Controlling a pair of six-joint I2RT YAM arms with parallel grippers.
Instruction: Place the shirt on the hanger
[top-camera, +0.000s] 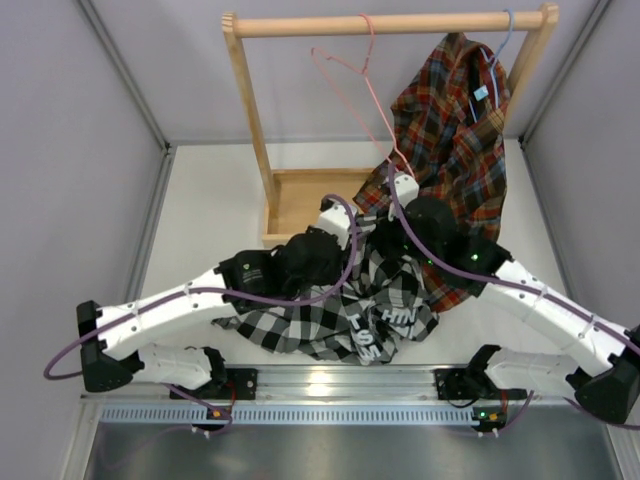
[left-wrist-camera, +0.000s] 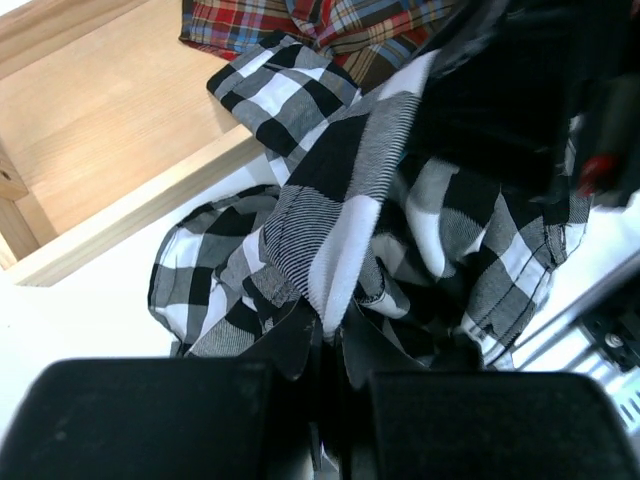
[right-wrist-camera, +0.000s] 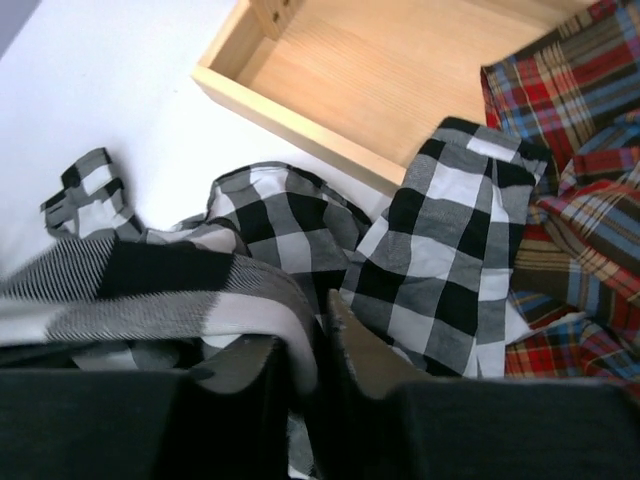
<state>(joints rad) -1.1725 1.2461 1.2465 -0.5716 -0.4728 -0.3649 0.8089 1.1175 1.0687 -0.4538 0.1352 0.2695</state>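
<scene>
On the crumpled shirt (top-camera: 300, 325), large white lettering (top-camera: 365, 345) partly reads "HIN".

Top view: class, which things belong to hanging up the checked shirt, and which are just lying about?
For the job:
checked shirt
pink hanger
wooden rack

Just lying about:
red plaid shirt
blue hanger
</scene>
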